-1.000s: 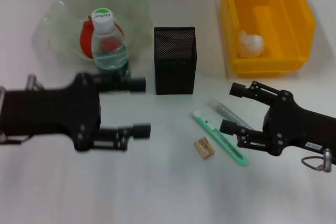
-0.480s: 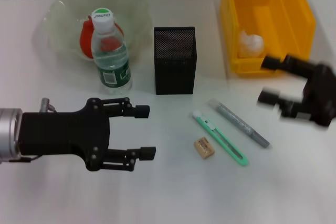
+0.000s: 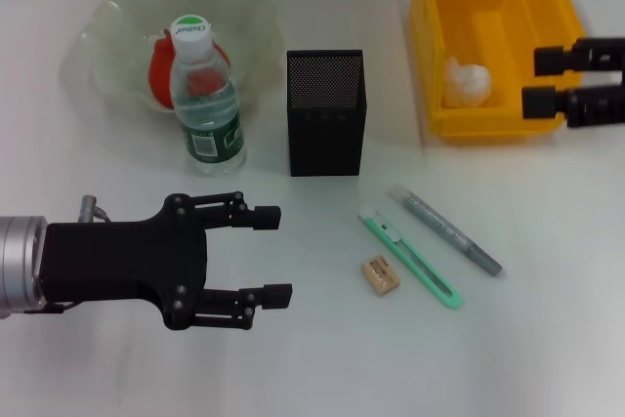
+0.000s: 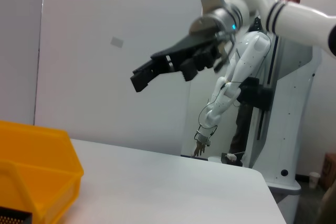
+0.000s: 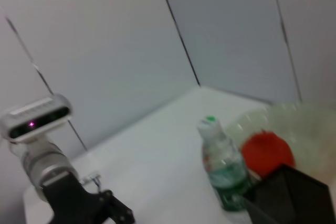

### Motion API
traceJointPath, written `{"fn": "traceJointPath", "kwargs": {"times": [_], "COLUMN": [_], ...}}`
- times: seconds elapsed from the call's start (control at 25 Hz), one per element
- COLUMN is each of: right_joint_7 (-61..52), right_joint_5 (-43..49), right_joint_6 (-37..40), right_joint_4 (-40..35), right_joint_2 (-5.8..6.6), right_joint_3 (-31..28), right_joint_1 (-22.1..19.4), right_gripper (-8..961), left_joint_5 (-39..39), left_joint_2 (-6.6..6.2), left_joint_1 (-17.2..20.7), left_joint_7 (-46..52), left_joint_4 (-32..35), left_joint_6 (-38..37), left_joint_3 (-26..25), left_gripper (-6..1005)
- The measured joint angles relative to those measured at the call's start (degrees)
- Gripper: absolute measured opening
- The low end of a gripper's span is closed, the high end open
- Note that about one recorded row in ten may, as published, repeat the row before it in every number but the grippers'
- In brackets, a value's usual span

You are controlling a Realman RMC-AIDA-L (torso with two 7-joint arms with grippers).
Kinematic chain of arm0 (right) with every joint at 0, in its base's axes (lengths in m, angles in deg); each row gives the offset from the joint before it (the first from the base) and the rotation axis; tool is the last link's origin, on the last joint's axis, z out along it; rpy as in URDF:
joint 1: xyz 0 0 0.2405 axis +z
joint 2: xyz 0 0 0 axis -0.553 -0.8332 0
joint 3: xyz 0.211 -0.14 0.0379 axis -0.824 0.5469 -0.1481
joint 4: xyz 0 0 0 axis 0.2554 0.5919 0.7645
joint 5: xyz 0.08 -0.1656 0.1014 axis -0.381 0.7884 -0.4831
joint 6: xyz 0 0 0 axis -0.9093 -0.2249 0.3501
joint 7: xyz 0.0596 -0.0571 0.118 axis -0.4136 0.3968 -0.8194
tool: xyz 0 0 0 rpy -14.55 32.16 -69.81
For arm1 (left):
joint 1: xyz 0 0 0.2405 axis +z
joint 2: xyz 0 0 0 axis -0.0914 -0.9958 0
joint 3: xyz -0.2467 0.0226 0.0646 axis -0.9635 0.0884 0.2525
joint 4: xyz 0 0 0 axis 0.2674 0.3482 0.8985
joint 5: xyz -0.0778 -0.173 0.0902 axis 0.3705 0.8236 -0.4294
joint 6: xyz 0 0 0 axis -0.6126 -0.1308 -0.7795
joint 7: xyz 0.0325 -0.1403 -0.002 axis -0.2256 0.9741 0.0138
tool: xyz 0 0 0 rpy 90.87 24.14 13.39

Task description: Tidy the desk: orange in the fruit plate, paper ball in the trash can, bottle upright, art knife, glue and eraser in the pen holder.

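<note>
White tabletop (image 3: 293, 358) showed both spread, empty hands drawn back, left hand (image 3: 266, 253) now clear of the upright bottle (image 3: 205, 95), right hand (image 3: 553, 82) away from art knife (image 3: 410, 259), glue (image 3: 444, 229) and eraser (image 3: 380, 275), all still unstowed.

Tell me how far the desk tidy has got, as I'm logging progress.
Done: the orange lies in the fruit plate, the paper ball in the trash can, and the bottle stands upright. In hand: nothing; the left gripper and right gripper are open and empty. Left: art knife, glue and eraser lie beside the pen holder.
</note>
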Motion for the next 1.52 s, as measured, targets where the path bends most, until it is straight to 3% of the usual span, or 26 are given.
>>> {"fn": "traceJointPath", "kwargs": {"times": [0.16, 0.44, 0.72, 0.88, 1.0, 1.28, 1.44, 1.52], "right_joint_7": [-9.0, -17.3, -20.8, -22.9, -23.8, -24.1, -24.6, -24.7], "right_joint_5": [7.0, 17.6, 27.2, 31.2, 33.6, 35.5, 35.6, 35.7], "right_joint_6": [2.5, 6.2, 5.8, 3.6, -2.9, -11.0, -14.2, -16.3], "right_joint_4": [-5.4, -4.9, -1.0, 5.8, 14.0, 24.6, 27.8, 30.0], "right_joint_2": [1.31, 3.74, 4.18, 3.48, 2.48, 2.08, 0.93, -0.44], "right_joint_3": [0.3, 1.9, 10.1, 14.3, 16.2, 20.4, 24.8, 27.4], "right_joint_1": [4.5, 12.7, 18.6, 22.8, 25.9, 29.2, 30.7, 31.8], "right_gripper": [806, 808, 807, 806, 807, 807, 806, 806], "left_joint_5": [0.1, 0.1, 0.3, 0.7, 0.8, 0.9, 1.0, 1.0], "left_joint_2": [0.14, 0.10, 0.19, 0.21, 0.21, 0.21, 0.21, 0.21], "left_joint_1": [-0.2, -0.8, -1.2, -1.4, -1.4, -1.6, -1.3, -1.1], "left_joint_7": [-1.7, -2.7, -5.4, -6.2, -6.2, -7.7, -7.8, -7.8], "left_joint_4": [-1.4, -3.1, -5.4, -6.0, -6.1, -7.6, -7.7, -7.8], "left_joint_6": [0.4, 1.3, 1.9, 2.3, 2.3, 2.5, 3.1, 3.2], "left_joint_3": [0.0, 0.0, 0.0, 0.0, 0.0, 0.0, 0.0, 0.0], "left_gripper": [785, 785, 785, 785, 785, 785, 785, 785]}}
